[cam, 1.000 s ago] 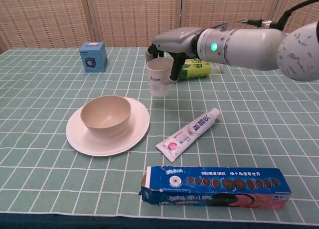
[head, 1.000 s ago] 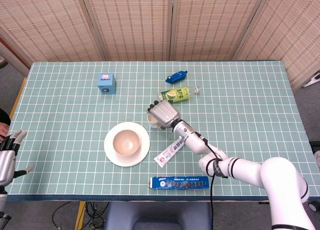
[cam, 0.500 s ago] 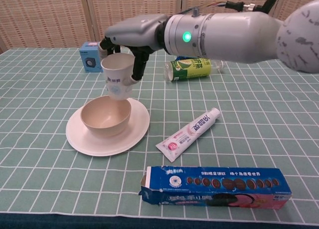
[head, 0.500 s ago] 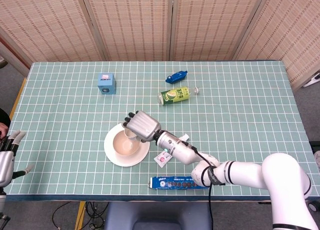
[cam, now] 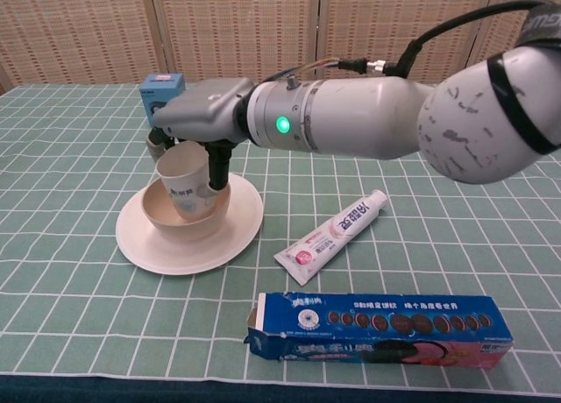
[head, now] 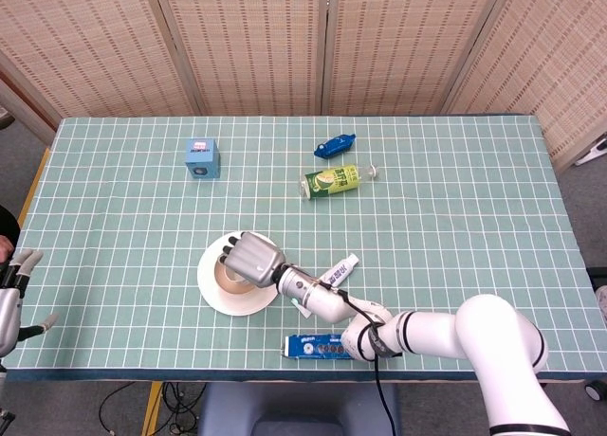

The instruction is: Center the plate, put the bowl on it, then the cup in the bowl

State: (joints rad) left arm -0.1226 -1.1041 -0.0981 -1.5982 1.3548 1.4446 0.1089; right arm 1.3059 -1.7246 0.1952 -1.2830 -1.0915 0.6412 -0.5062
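The right hand (cam: 203,123) has carried the cup (cam: 185,181) from beside the bottle down into the bowl (cam: 180,217) on the plate (cam: 230,238) — fingers still wrapped around it, cup tilted. Only the release appears left.

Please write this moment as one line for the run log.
right hand: holds cup | cup: in bowl | bowl: on plate | left hand: idle

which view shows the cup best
The chest view: the cup shows from the side, tilted, its base down inside the bowl, held by the right hand. In the head view the hand covers the cup almost entirely.
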